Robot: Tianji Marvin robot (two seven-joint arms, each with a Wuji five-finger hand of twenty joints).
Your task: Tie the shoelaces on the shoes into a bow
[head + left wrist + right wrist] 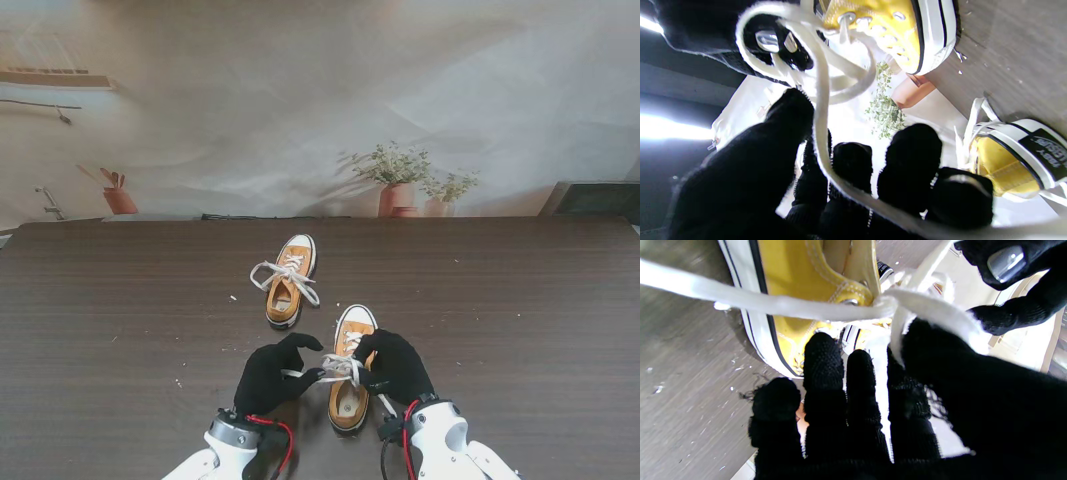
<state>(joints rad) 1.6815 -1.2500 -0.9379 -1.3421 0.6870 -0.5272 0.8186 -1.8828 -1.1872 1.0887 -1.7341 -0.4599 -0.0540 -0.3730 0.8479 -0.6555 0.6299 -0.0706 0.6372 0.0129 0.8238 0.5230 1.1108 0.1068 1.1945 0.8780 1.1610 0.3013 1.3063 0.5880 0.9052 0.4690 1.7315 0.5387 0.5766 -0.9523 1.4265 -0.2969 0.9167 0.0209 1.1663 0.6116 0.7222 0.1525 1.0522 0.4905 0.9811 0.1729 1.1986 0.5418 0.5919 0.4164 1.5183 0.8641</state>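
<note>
— So, what is on the left?

— Down near me, the left hand [272, 378] in a black glove. Its fingers [907, 160] curl around a white lace [821, 110] that runs across them (the thumb presses on it from one side).

— And in the middle?

— Two yellow shoes on the dark table [120, 320]. The far shoe [290, 281] sits a bit to the left, and its laces [283, 276] are tied in a bow. The near shoe [350, 380] is right between the two hands, toe pointing away from me. Its laces cross in a small white knot [340, 366] on top of the shoe.

— What about the right?

— The right hand [398, 366], also in a black glove, is touching the near shoe. Its thumb pinches another lace end [933, 311], and its other fingers [823, 373] stand close together, straight. A long piece of lace [740, 300] is pulled tight past the side of the shoe.

— Anything else?

— Little white crumbs [232, 298] lie on the table, and some potted plants [398, 180] are far back.
</note>
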